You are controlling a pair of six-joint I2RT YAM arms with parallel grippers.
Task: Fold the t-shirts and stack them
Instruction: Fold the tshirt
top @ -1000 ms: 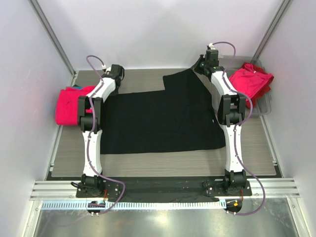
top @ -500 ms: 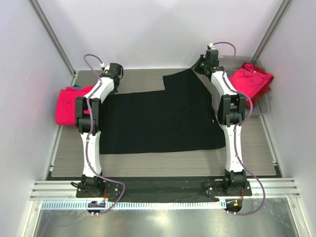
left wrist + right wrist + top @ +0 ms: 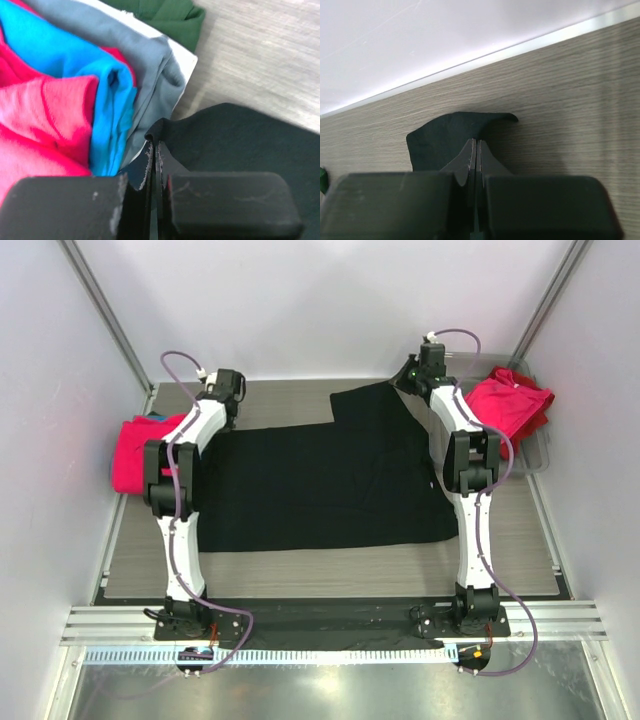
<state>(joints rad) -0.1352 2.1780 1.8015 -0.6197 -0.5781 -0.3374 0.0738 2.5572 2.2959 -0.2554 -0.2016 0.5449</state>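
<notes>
A large black t-shirt (image 3: 320, 480) lies spread on the table between the arms. My left gripper (image 3: 228, 385) is shut on its far left corner (image 3: 220, 135), next to a pile of pink, blue and grey shirts (image 3: 65, 90). My right gripper (image 3: 422, 365) is shut on the far right corner of the black t-shirt (image 3: 450, 137) near the back wall. A pink t-shirt pile (image 3: 138, 452) sits at the left edge. More pink-red shirts (image 3: 512, 400) lie at the back right.
A clear grey tray (image 3: 540, 455) holds the pink-red shirts at the back right. A green cloth (image 3: 170, 12) lies beyond the left pile. The back wall (image 3: 445, 30) stands close behind the right gripper. Metal rails run along the table's left edge.
My left gripper has closed and moved up a little. The right arm has hardly moved.
</notes>
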